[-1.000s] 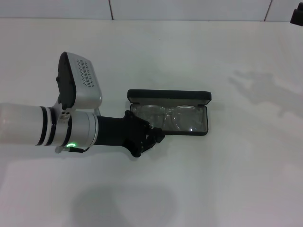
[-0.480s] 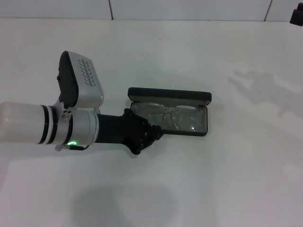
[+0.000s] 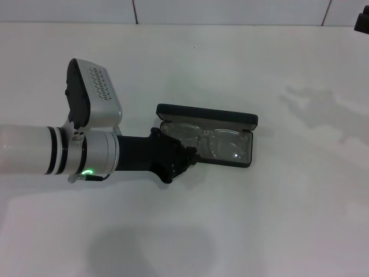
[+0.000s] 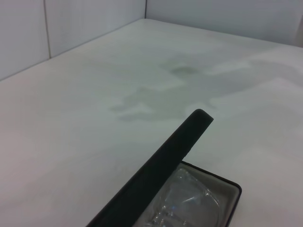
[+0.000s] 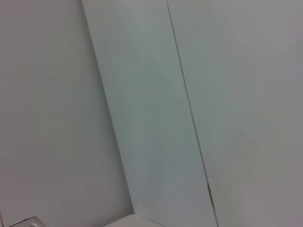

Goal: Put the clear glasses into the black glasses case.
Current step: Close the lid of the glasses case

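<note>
We see the black glasses case point(image 3: 206, 138) lying open near the middle of the white table point(image 3: 277, 219), its lid standing up along the far side. The clear glasses point(image 3: 210, 141) lie inside the case tray. Our left gripper point(image 3: 183, 160) reaches in from the left edge of the table and sits at the case's near left corner; whether its fingers are apart is unclear.
</note>
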Robot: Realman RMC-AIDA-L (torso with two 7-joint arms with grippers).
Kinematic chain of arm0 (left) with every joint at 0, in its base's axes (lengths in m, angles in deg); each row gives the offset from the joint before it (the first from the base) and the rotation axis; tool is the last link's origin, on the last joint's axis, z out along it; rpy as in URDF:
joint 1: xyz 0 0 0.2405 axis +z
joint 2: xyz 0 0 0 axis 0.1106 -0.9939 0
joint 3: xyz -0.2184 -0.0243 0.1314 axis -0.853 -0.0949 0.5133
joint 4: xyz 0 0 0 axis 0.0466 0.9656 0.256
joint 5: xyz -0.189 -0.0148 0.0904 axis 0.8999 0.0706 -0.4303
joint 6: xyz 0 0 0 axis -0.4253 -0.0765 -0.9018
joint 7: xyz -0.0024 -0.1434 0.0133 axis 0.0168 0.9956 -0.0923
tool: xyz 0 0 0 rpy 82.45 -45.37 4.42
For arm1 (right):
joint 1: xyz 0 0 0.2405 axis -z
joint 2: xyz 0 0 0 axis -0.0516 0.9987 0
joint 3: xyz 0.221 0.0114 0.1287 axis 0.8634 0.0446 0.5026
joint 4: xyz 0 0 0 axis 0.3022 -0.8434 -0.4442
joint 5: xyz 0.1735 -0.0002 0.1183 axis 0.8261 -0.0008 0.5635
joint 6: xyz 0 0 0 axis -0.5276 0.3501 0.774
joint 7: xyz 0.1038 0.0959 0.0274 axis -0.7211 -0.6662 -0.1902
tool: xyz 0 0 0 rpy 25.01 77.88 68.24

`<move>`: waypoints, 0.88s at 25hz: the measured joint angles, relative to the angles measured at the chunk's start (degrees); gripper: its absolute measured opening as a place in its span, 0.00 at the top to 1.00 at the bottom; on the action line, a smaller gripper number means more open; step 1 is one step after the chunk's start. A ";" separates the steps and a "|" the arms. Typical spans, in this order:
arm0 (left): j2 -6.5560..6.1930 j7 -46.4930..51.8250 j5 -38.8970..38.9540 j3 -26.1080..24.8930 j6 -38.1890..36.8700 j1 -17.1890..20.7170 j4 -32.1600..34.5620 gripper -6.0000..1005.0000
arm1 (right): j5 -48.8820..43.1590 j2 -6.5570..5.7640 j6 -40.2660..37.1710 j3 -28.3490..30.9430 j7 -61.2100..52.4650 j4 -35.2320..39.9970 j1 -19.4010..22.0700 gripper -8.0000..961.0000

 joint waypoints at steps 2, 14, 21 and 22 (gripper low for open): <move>-0.01 -0.04 0.04 0.02 -0.10 0.04 0.00 0.86 | 0.02 0.01 0.00 0.00 0.00 0.00 0.01 0.74; 0.06 -0.59 0.09 -0.13 0.54 0.29 0.00 0.86 | 0.21 0.17 -0.55 0.00 0.00 0.00 0.06 0.74; 0.15 -0.66 0.79 -0.25 1.43 0.30 -0.16 0.86 | 0.21 0.17 -0.75 0.08 0.00 0.01 0.08 0.74; 0.15 -0.71 1.34 -0.20 1.49 0.30 -0.21 0.86 | 0.21 0.18 -0.76 0.09 0.00 0.00 0.11 0.74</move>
